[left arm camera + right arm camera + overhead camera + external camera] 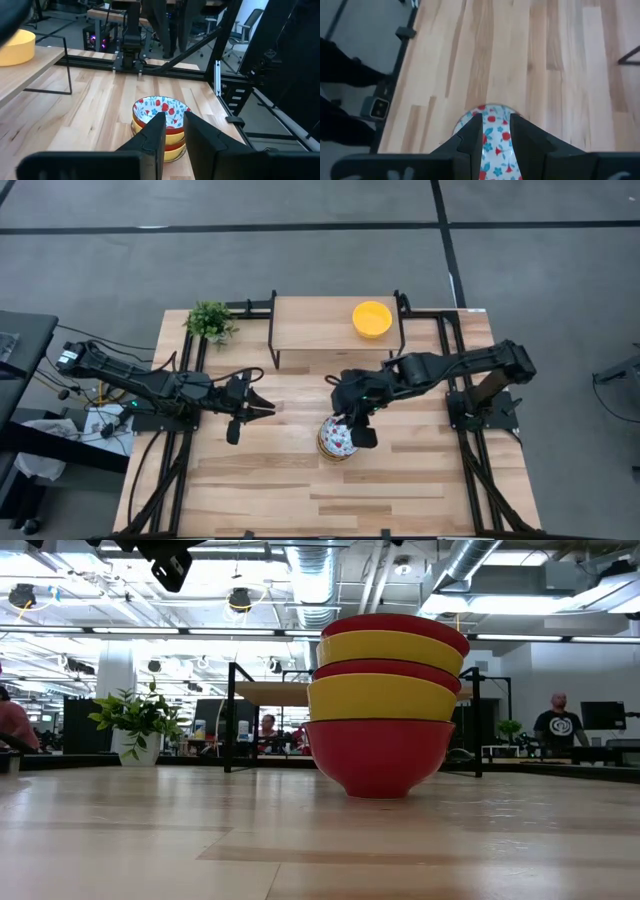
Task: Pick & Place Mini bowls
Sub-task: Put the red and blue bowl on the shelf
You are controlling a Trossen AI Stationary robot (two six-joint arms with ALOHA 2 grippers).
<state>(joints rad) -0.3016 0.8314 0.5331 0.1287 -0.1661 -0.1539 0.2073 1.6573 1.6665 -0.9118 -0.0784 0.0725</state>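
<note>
The stack of mini bowls (338,439) sits near the middle of the wooden table (250,480), mouths up, its long axis vertical; the low view shows 5 nested, red and yellow outside, the top floral bowl (159,108) white inside with red-and-blue speckles; a lone yellow bowl (372,318) rests on the raised shelf (310,325). The right gripper (496,131) hovers over the floral bowl, fingers parted with nothing between them; the left gripper (174,136) waits beside the stack, narrowly open and empty. The bowls look rigid, smooth, probably light and slippery; pinching the rim of the top 1 seems best.
</note>
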